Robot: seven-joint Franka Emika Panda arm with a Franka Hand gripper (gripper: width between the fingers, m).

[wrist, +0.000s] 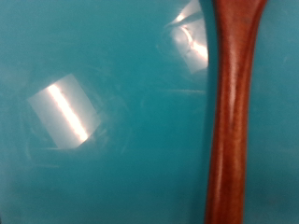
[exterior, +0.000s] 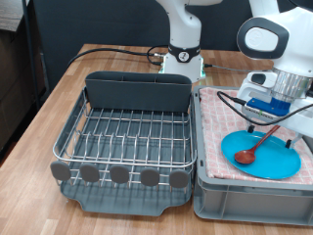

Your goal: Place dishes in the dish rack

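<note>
The gripper (exterior: 277,119) hangs low over the grey bin (exterior: 256,191) with pink checked cloth; its fingers are spread wide. Just beneath it, the reddish-brown wooden spoon (exterior: 262,144) lies on the light-blue plate (exterior: 279,162), its handle (wrist: 234,112) apparently running up toward the fingers. The empty dish rack (exterior: 125,147) stands well aside.

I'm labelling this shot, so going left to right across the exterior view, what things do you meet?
Dish rack → grey bin with checked cloth → blue plate carrying the wooden spoon, with the gripper above it.
</note>
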